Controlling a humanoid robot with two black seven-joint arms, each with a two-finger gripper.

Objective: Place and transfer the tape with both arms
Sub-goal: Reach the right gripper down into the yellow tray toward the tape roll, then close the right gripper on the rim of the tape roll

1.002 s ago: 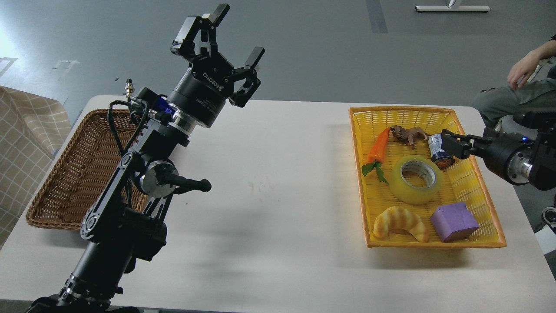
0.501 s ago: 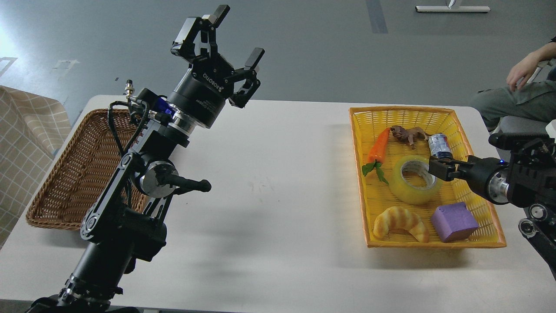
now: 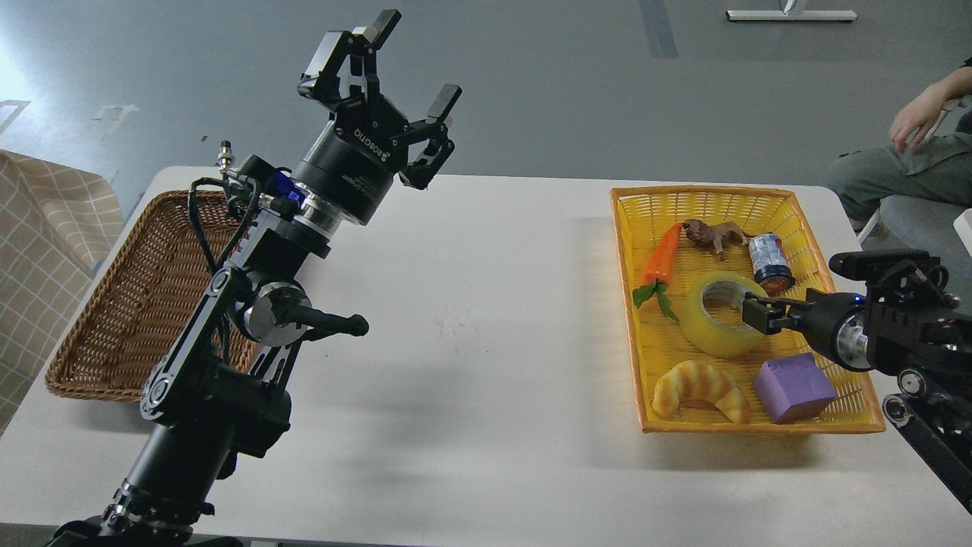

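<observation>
The tape [image 3: 725, 314] lies mid-right of the frame in the yellow basket [image 3: 835, 342], near its middle. The right gripper [image 3: 759, 314] is at its edge — fingers indistinct, state unclear. The left gripper [image 3: 395, 61], upper left, gapes wide, empty — bare table [image 3: 486, 304] between.

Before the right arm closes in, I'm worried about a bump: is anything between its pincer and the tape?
Nothing visible. The right pincer is already at the tape roll's right rim; can behind and purple block in front lie off that line.
</observation>
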